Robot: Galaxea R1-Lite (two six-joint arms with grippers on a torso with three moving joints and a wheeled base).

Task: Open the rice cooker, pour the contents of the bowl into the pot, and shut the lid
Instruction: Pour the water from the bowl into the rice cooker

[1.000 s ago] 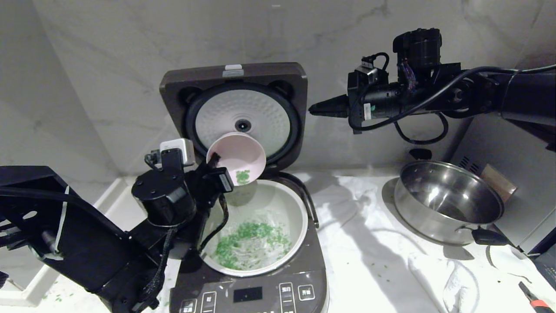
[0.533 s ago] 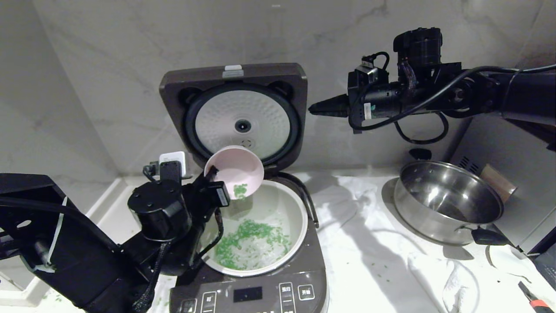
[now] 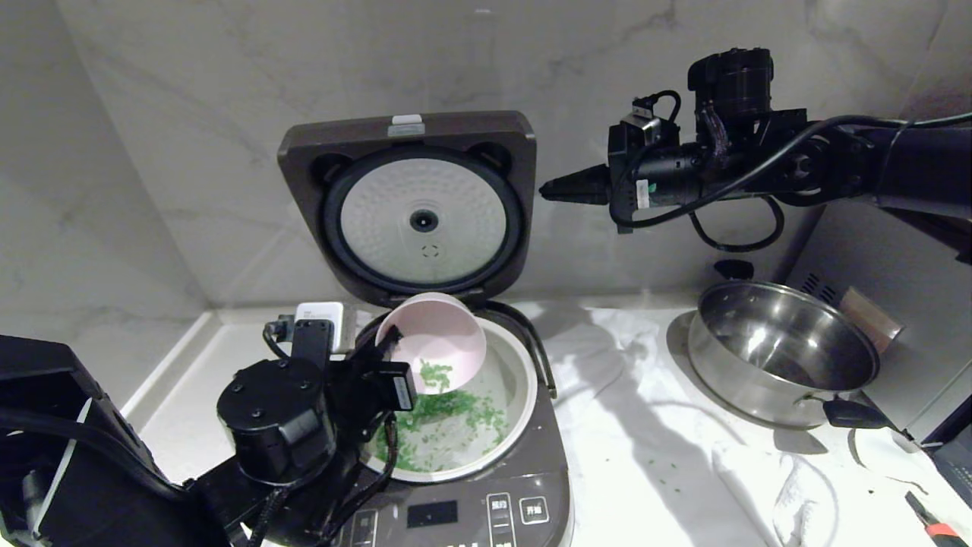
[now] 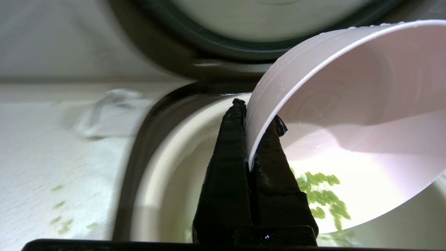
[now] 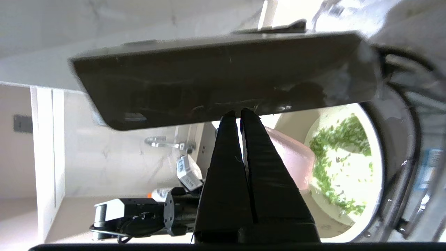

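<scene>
Dark brown-grey rice cooker [image 3: 486,486]: on counter [image 3: 645,425], hinged lid [image 3: 410,205] upright, dimpled silver plate facing me.
Off-white lined pot [image 3: 516,380]: seated in cooker, green chopped bits [image 3: 456,414] scattered inside.
Small pale pink bowl [image 3: 437,334]: tipped over pot's rear left, few green bits at lower lip.
My left gripper [image 4: 251,146]: clamped on bowl rim.
My right gripper [image 3: 550,190]: closed, empty, raised just right of lid.
Steel pan [image 3: 782,349]: right, well apart from cooker.
</scene>
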